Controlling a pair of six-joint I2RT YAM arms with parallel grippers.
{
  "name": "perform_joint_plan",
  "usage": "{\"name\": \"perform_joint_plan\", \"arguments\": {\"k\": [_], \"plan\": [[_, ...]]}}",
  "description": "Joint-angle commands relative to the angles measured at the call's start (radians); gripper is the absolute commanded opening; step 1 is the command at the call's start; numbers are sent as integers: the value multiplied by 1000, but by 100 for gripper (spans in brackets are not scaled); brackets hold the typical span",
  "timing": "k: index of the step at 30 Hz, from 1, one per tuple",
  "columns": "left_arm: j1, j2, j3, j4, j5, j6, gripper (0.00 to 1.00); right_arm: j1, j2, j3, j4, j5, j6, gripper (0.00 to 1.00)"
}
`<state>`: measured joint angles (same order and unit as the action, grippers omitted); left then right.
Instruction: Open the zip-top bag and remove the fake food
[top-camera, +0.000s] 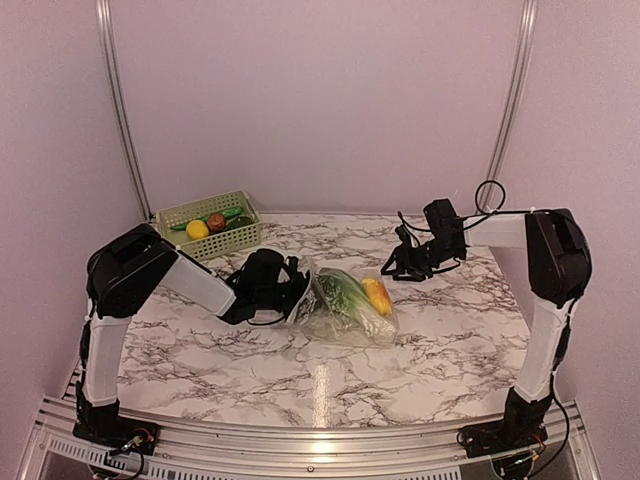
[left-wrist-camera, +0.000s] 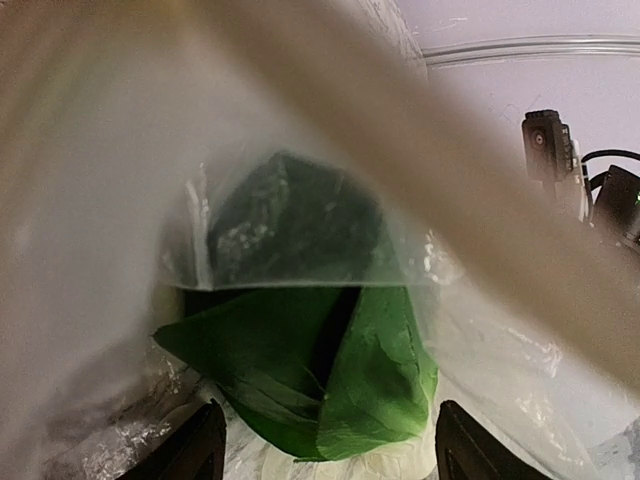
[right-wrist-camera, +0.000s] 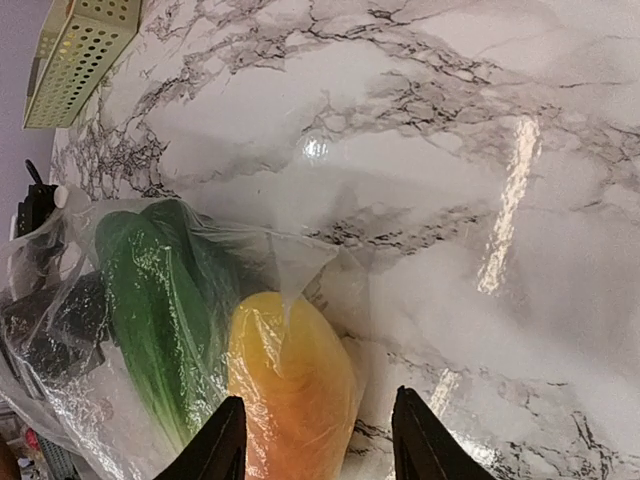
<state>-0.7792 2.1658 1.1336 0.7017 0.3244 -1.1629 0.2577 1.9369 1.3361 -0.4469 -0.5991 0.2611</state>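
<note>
The clear zip-top bag (top-camera: 345, 310) lies mid-table, holding a green leafy vegetable (top-camera: 345, 293) and a yellow-orange fruit (top-camera: 377, 295). My left gripper (top-camera: 298, 290) is open at the bag's left mouth. In the left wrist view its fingers (left-wrist-camera: 200, 450) straddle the green vegetable (left-wrist-camera: 370, 370), with bag film (left-wrist-camera: 100, 200) all around. My right gripper (top-camera: 392, 270) is open and empty, just above the bag's right end. In the right wrist view its fingertips (right-wrist-camera: 225, 440) flank the yellow-orange fruit (right-wrist-camera: 290, 390) inside the bag (right-wrist-camera: 300, 265), beside the green vegetable (right-wrist-camera: 150, 300).
A light green lattice basket (top-camera: 210, 225) at the back left holds a yellow fruit (top-camera: 197, 229), a brown one (top-camera: 216, 221) and a green one (top-camera: 238, 214). The basket's corner shows in the right wrist view (right-wrist-camera: 80, 50). Bare marble table (top-camera: 300, 390) lies in front.
</note>
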Motion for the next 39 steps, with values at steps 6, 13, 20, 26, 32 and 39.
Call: {"name": "perform_joint_plan", "arguments": {"k": [6, 13, 20, 26, 32, 39], "plan": [[-8, 43, 51, -41, 29, 10, 78, -3, 130, 70, 74, -119, 34, 45], [-13, 90, 118, -59, 31, 3, 79, 11, 171, 64, 142, -195, 72, 32], [-20, 129, 172, -68, 13, -24, 77, 66, 171, 69, 144, -229, 66, 0], [-20, 137, 179, -53, -3, -42, 62, 84, 128, 35, 159, -240, 67, 0], [-20, 80, 117, -31, -25, -38, 36, 47, 63, -18, 153, -174, 56, 0], [-20, -42, -38, 17, -43, -22, 19, -10, -7, -91, 178, -104, 63, 0]]}}
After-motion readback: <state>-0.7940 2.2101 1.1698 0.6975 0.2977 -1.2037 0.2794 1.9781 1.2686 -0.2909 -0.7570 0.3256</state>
